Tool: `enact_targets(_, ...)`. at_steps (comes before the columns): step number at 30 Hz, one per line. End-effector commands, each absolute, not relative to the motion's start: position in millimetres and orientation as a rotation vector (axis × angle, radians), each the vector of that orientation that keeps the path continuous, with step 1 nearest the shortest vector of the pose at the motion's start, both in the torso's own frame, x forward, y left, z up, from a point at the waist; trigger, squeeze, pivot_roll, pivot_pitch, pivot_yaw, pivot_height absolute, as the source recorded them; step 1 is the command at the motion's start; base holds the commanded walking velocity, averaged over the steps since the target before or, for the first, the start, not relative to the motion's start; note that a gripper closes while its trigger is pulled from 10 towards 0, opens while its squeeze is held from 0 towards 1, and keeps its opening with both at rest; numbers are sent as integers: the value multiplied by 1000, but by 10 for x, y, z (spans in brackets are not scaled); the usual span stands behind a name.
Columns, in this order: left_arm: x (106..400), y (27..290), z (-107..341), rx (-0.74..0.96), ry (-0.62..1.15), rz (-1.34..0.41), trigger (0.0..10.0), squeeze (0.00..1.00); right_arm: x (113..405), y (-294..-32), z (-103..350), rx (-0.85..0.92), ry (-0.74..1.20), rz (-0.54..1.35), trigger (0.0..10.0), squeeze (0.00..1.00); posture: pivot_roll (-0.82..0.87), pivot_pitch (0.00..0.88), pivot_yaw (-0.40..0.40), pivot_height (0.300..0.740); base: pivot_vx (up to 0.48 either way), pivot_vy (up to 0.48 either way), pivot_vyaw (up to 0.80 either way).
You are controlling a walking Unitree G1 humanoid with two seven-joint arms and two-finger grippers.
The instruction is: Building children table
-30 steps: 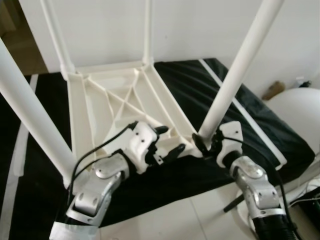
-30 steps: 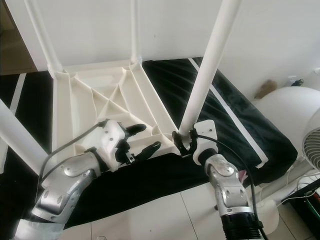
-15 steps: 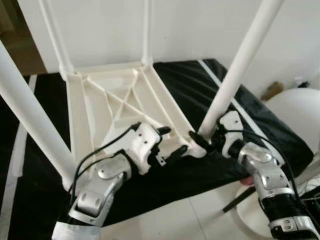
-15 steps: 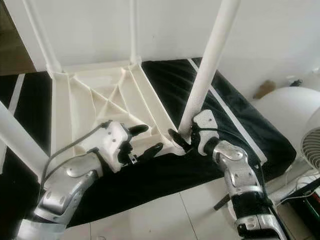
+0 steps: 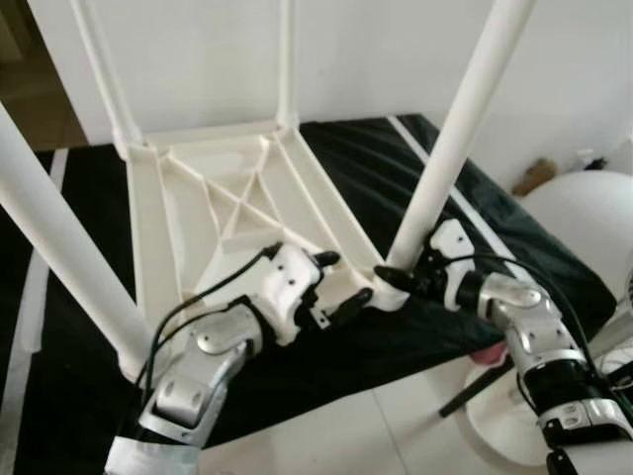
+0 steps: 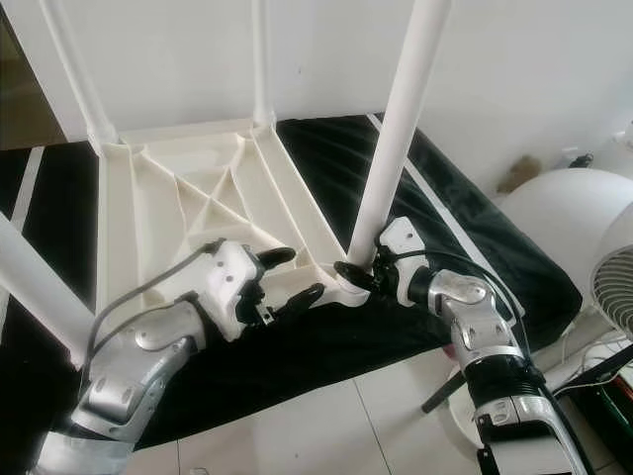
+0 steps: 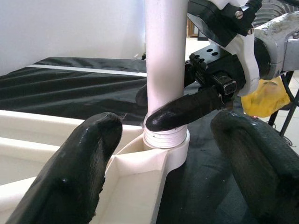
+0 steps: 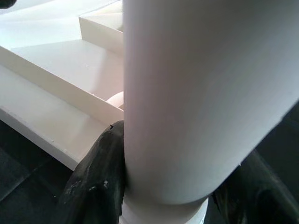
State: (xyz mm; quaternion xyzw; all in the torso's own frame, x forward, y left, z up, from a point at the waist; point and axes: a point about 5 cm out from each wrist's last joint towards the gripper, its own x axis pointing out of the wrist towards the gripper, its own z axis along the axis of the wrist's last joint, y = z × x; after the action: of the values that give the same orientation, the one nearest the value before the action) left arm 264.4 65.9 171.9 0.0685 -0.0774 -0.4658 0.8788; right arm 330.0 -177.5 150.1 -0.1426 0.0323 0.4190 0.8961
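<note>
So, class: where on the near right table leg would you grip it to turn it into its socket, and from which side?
Grip the table leg low, just above its threaded collar, from the robot's right, outside the tabletop. It is a smooth round tube, and the tabletop's ribs block the inner side. The right gripper already clasps it there; the left gripper is open at the corner beside it.

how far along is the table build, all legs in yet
All four legs stand upright in the upside-down tabletop. In hand: the right gripper is clamped on the near right leg at its corner socket, while the left gripper, open, hovers above the frame beside it. Left: screwing the near right leg fully in, then flipping the table upright.
</note>
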Motion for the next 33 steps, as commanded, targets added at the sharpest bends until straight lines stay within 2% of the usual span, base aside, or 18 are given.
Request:
enact_targets(1,2642,631,1716,155,-169,-976,10000,0,3300,-1788,1420,-292,113,859,10000,0,-31,62,-43,740,0,0,0)
enact_targets(11,2623,629,1690,155,-159,-973,10000,0,3273,-1701,1380,-176,39,657,10000,0,-28,73,-41,740,0,0,0)
enact_targets(18,2620,635,1674,158,-153,-972,10000,0,3227,-1659,1386,-159,4,566,10000,0,-28,74,-34,740,0,0,0)
enact_targets(19,2616,629,1678,158,-155,-971,10000,0,3179,-1629,1353,-129,6,476,10000,0,-26,72,-37,740,0,0,0)
enact_targets(22,2616,626,1678,158,-156,-970,10000,0,3156,-1615,1334,-116,9,431,10000,0,-26,72,-37,740,0,0,0)
enact_targets(25,2607,625,1668,163,-154,-966,10000,0,3098,-1559,1274,-42,31,288,10000,0,-25,72,-35,740,0,0,0)
enact_targets(33,2598,625,1628,184,-132,-970,10000,0,2965,-1392,1209,10,49,138,10000,0,-23,72,-32,740,0,0,0)
